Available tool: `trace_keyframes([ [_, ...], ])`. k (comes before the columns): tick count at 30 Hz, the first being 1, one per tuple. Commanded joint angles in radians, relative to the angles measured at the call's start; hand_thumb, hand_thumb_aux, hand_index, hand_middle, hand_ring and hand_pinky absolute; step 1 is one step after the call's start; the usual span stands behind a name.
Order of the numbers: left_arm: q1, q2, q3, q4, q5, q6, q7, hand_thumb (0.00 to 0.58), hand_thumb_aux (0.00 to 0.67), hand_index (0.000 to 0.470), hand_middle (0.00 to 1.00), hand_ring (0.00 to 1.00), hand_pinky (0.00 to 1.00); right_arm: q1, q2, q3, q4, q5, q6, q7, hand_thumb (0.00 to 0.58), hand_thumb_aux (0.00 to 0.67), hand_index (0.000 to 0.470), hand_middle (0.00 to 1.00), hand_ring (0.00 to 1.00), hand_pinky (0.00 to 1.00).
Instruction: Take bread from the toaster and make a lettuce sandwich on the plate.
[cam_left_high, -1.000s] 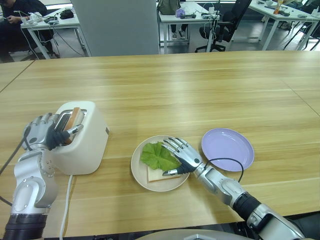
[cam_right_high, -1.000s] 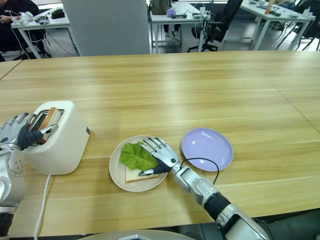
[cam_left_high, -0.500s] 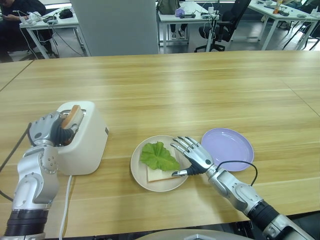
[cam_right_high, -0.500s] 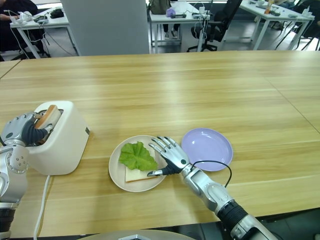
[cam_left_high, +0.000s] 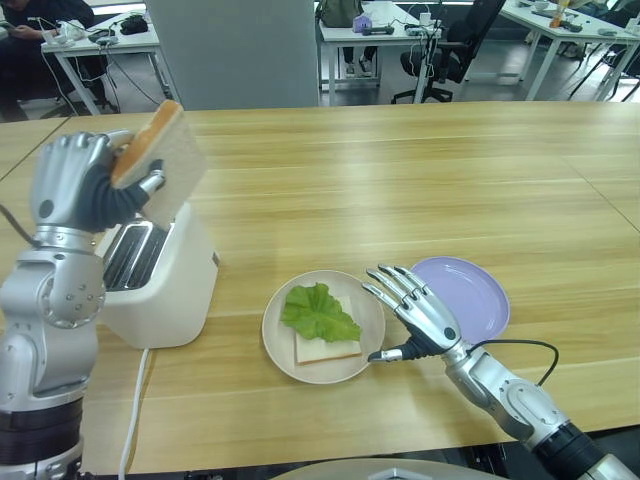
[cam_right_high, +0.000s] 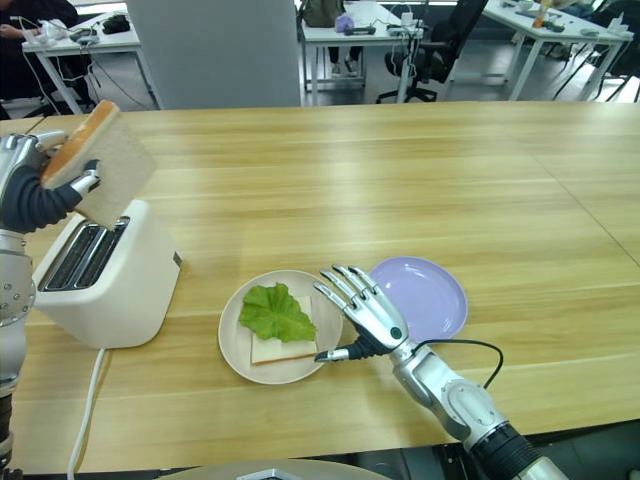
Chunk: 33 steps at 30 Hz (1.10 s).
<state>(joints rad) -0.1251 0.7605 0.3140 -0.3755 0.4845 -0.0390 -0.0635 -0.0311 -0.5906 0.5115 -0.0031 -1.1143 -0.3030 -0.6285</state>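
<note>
Left hand holds the bread slice above the toaster; next, lay it on the lettuce.

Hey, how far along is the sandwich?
Done: one bread slice topped with lettuce lies on the beige plate. In hand: the left hand holds a second slice above the toaster. Left: laying it on the lettuce. The right hand is open beside that plate.
</note>
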Motion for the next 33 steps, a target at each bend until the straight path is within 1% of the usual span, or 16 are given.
trace_keyframes([
  [1, -0.048, -0.027, -0.054, 0.019, -0.146, -0.052, -0.092, 0.58, 0.67, 0.46, 1.0, 1.0, 1.0, 0.016, -0.022, -0.021, -0.062, -0.053, -0.018, -0.066, 0.0, 0.0, 0.0, 0.0, 0.0, 0.0],
  [4, -0.079, -0.056, -0.111, 0.059, -0.267, -0.068, -0.191, 0.58, 0.67, 0.46, 1.0, 1.0, 1.0, 0.016, -0.032, -0.021, -0.092, -0.093, -0.026, -0.11, 0.0, 0.0, 0.0, 0.0, 0.0, 0.0],
  [8, -0.111, -0.102, -0.231, 0.169, -0.439, -0.059, -0.392, 0.58, 0.67, 0.46, 1.0, 1.0, 1.0, 0.01, -0.043, -0.01, -0.119, -0.134, -0.047, -0.138, 0.0, 0.0, 0.0, 0.0, 0.0, 0.0],
  [12, -0.152, -0.147, -0.325, 0.327, -0.52, -0.083, -0.545, 0.58, 0.67, 0.46, 1.0, 1.0, 1.0, -0.001, -0.037, 0.005, -0.118, -0.157, -0.067, -0.137, 0.0, 0.0, 0.0, 0.0, 0.0, 0.0],
  [16, -0.217, -0.202, -0.416, 0.493, -0.541, -0.092, -0.665, 0.58, 0.67, 0.46, 1.0, 1.0, 1.0, -0.031, -0.016, 0.036, -0.083, -0.176, -0.082, -0.106, 0.0, 0.0, 0.0, 0.0, 0.0, 0.0],
  [21, -0.277, -0.257, -0.498, 0.687, -0.504, -0.13, -0.739, 0.58, 0.67, 0.46, 1.0, 1.0, 1.0, -0.076, 0.023, 0.08, 0.02, -0.159, -0.097, -0.013, 0.0, 0.0, 0.0, 0.0, 0.0, 0.0],
  [26, -0.311, -0.311, -0.533, 0.836, -0.484, -0.166, -0.759, 0.58, 0.67, 0.46, 1.0, 1.0, 1.0, -0.101, 0.046, 0.127, 0.098, -0.138, -0.13, 0.074, 0.0, 0.0, 0.0, 0.0, 0.0, 0.0],
  [33, -0.328, -0.34, -0.558, 0.966, -0.458, -0.206, -0.793, 0.58, 0.67, 0.46, 1.0, 1.0, 1.0, -0.119, 0.064, 0.159, 0.163, -0.101, -0.157, 0.161, 0.0, 0.0, 0.0, 0.0, 0.0, 0.0],
])
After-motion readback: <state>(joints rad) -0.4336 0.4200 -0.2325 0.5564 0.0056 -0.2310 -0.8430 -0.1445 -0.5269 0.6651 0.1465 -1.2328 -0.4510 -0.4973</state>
